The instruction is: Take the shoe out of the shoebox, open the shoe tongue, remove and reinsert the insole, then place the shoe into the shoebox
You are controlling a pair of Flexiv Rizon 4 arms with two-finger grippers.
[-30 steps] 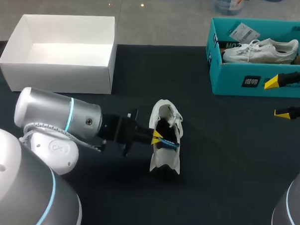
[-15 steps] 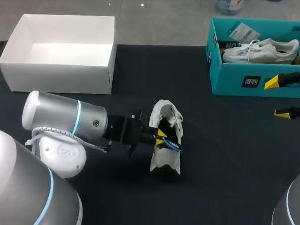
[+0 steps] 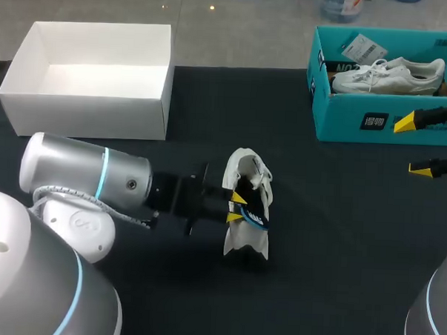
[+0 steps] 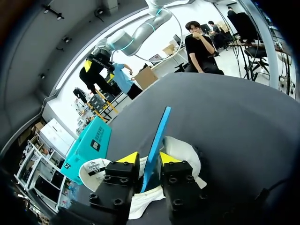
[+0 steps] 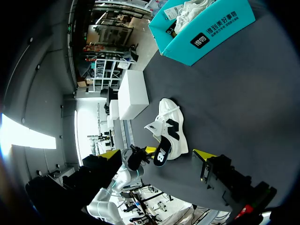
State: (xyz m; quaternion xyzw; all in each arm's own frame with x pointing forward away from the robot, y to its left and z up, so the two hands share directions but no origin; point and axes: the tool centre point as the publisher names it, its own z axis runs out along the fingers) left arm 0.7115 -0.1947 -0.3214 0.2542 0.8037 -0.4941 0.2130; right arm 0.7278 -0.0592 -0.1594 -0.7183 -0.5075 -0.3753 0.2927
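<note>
One thin insole [image 4: 157, 136] pinched edge-on in my left gripper [image 4: 149, 158], sticking out of shoe [image 3: 246, 244] mid-table. I judge it light and floppy: hold near heel end, keep short overhang. Right gripper [image 3: 416, 146] spread wide, empty, by teal box [image 3: 344, 117].

Our left arm [image 3: 82, 178]: silver-white rounded shells, cyan light ring, grey cable [image 3: 59, 192] loop; black screw-studded fingers [image 4: 117, 185], yellow-tipped.

Table [image 3: 339, 239]: dark matte top, runs L to R across whole scene, near to far. Even overhead light, soft shadows.
</note>
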